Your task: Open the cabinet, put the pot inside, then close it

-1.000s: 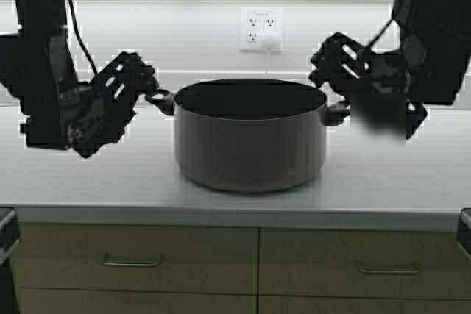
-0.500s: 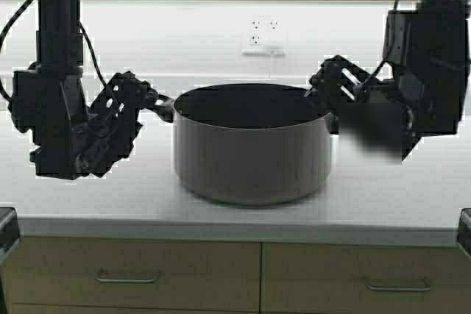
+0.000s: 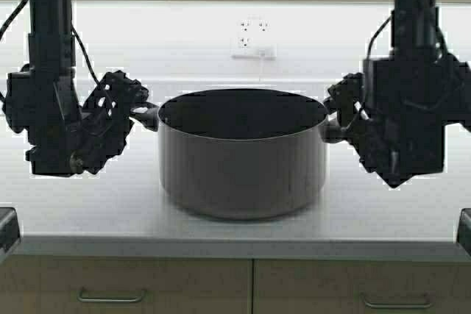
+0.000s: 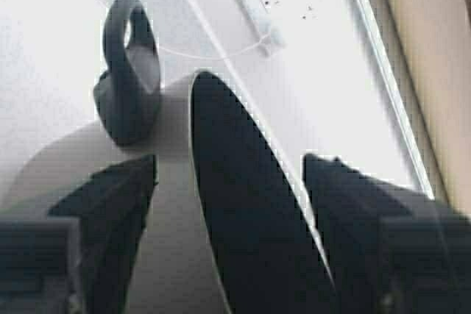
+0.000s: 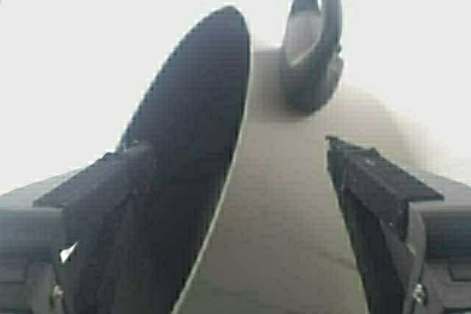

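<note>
Dark grey metal, the pot (image 3: 243, 154) sits mid-counter (image 3: 235, 229) between both arms — one loop handle toward each. The left end effector (image 3: 140, 112) and right end effector (image 3: 335, 119) are spread, fingers outside the pot on either side, equally near, not yet pinching.

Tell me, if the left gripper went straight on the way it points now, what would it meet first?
Most likely the pot: the left gripper stands open beside the pot, near its handle.

Matt grey metal pot (image 3: 243, 156)
</note>
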